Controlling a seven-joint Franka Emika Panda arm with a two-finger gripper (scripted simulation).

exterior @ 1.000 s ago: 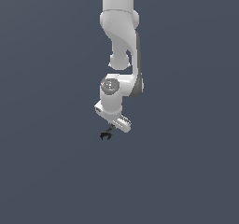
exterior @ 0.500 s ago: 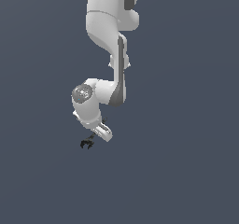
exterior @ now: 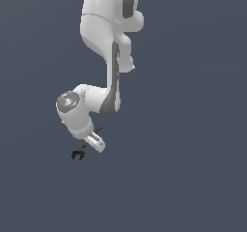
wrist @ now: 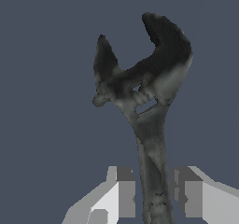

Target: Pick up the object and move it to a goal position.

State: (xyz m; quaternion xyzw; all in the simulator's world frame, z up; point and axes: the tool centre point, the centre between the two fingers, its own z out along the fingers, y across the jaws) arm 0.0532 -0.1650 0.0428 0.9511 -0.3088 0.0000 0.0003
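The object (wrist: 154,87) is a small black wrench-like tool with a slim stem and a forked, claw-like head. In the wrist view its stem runs between my two fingers (wrist: 125,192), which press on it from both sides, and the head sticks out beyond them. My gripper (wrist: 154,195) is shut on the object. In the exterior view the object (exterior: 77,154) shows as a tiny dark shape just past my gripper (exterior: 88,148), under the bent white arm (exterior: 103,57), over the plain dark grey background.
Only a uniform dark grey background (exterior: 193,129) surrounds the arm in both views. No other objects, containers, edges or goal marker show.
The arm has swung toward the exterior view's left and slightly lower, carrying the object along in the shut gripper.
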